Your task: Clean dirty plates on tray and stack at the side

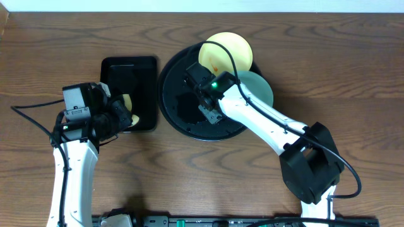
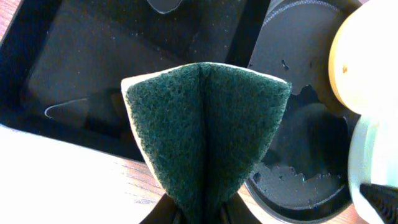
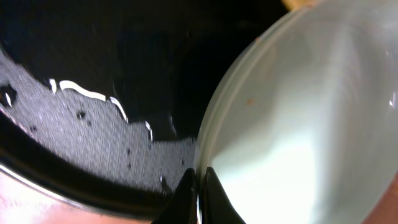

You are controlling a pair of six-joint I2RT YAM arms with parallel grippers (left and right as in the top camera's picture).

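Wooden bench (image 1: 353, 75), black tray (image 1: 180, 110) at centre: right fingers (image 3: 184, 194) pinch mint plate (image 3: 298, 137) by rim, left fingers (image 1: 120, 113) clamp sponge (image 2: 205, 143); plate best lifted level.

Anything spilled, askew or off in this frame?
A ragged-edged pool of liquid sits in the round tray. The yellow plate, orange-smeared, and the mint plate overhang its rim instead of lying flat inside; the right gripper pinches the mint plate's edge. The left gripper holds a sponge, folded.
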